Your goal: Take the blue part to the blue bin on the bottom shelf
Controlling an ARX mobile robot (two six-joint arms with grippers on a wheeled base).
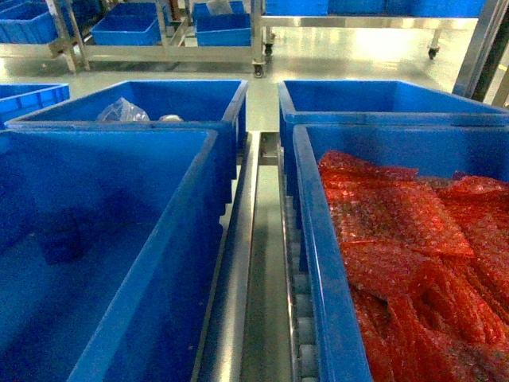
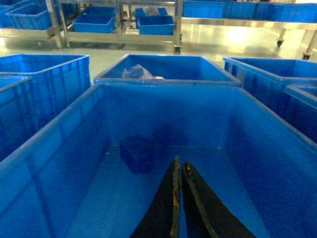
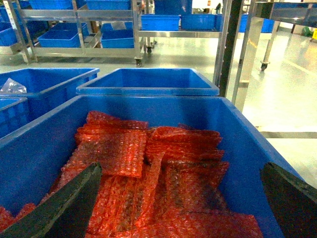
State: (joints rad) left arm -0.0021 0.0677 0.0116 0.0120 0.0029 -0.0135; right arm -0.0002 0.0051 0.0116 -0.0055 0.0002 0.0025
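The blue part (image 2: 137, 152), a small dark-blue block, lies on the floor of a big blue tub (image 2: 59, 148); it shows dimly in the head view as the blue part (image 1: 60, 239). My left gripper (image 2: 179, 161) is shut and holds nothing, its tips just right of the part and short of it. My right gripper (image 3: 181, 167) is open over red bubble wrap (image 3: 148, 168). Far across the floor, the bottom shelf (image 1: 171, 54) of a steel rack holds a blue bin (image 1: 126, 30) and a second one (image 1: 223, 32). Neither gripper shows in the head view.
A blue tub (image 1: 318, 239) of red bubble wrap stands on the right. A steel roller rail (image 1: 238, 278) runs between the tubs. Behind them stand two more tubs, the left one (image 1: 199, 99) with a clear plastic bag (image 1: 122, 110). Shiny open floor (image 1: 358, 60) reaches the rack.
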